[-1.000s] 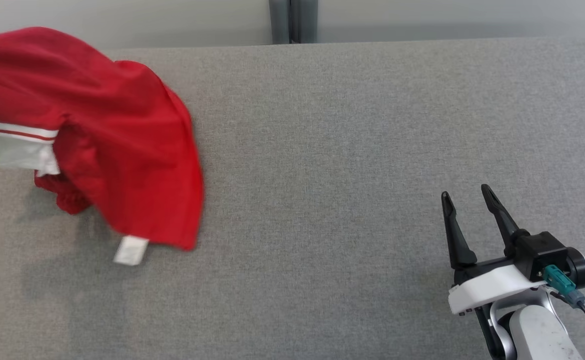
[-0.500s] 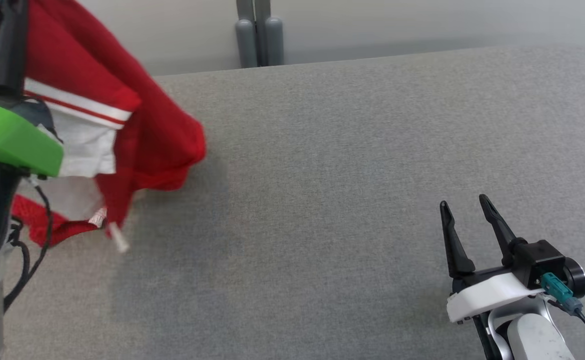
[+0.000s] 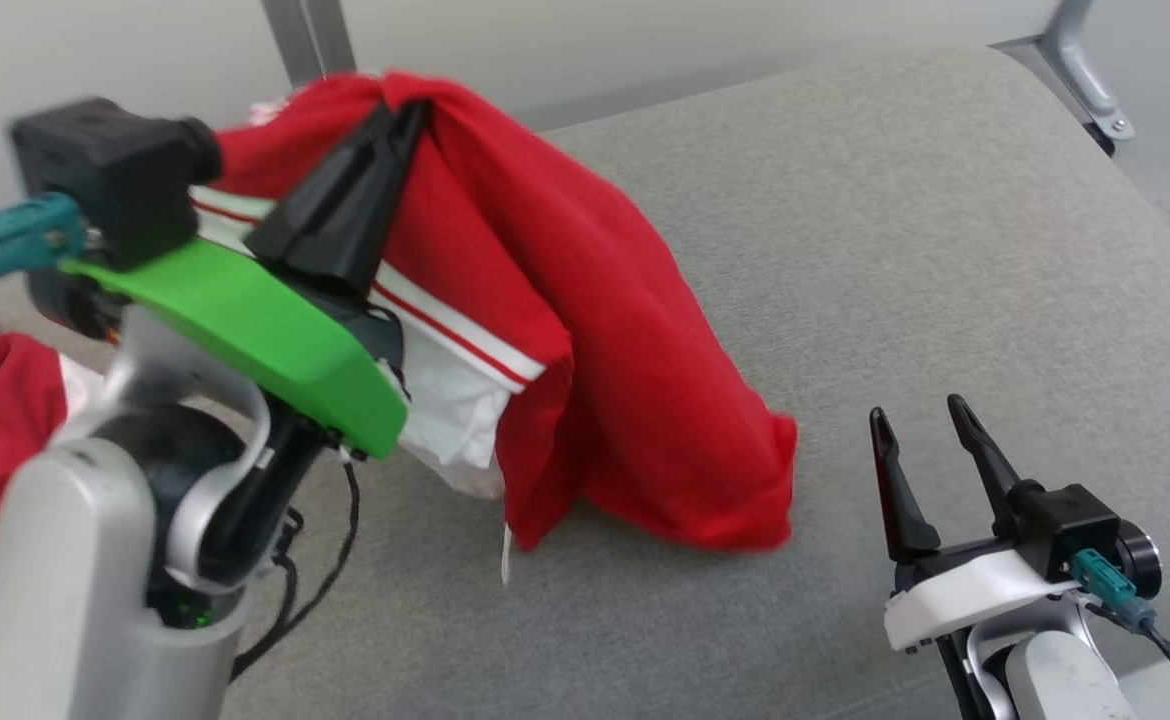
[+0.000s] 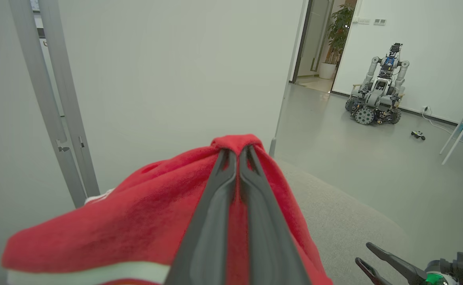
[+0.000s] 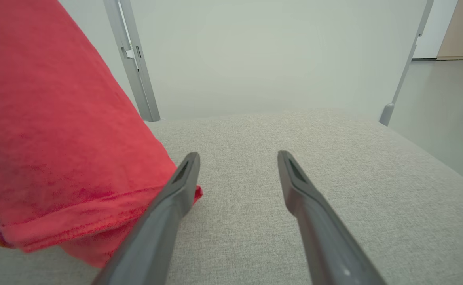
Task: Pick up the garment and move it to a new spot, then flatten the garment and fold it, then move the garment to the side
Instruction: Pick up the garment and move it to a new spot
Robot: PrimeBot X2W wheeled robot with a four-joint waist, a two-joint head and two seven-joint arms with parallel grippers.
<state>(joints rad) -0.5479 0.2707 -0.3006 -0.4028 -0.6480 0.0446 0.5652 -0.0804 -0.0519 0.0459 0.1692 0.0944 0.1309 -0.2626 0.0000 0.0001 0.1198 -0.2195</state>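
The grey, felt-textured desk spreads under everything. My red garment, a soft knit with a white striped band, drapes from my left gripper, which is clamped tight on a bunched fold at far left. Its long axis slopes toward the near right, and the low hem seems to rest on the desk just left of my right gripper. That gripper's fingers are apart and empty, and I judge it the nearer one for that corner.

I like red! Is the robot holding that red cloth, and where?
The left gripper pinches a bunched fold of the red garment; the right gripper holds nothing.
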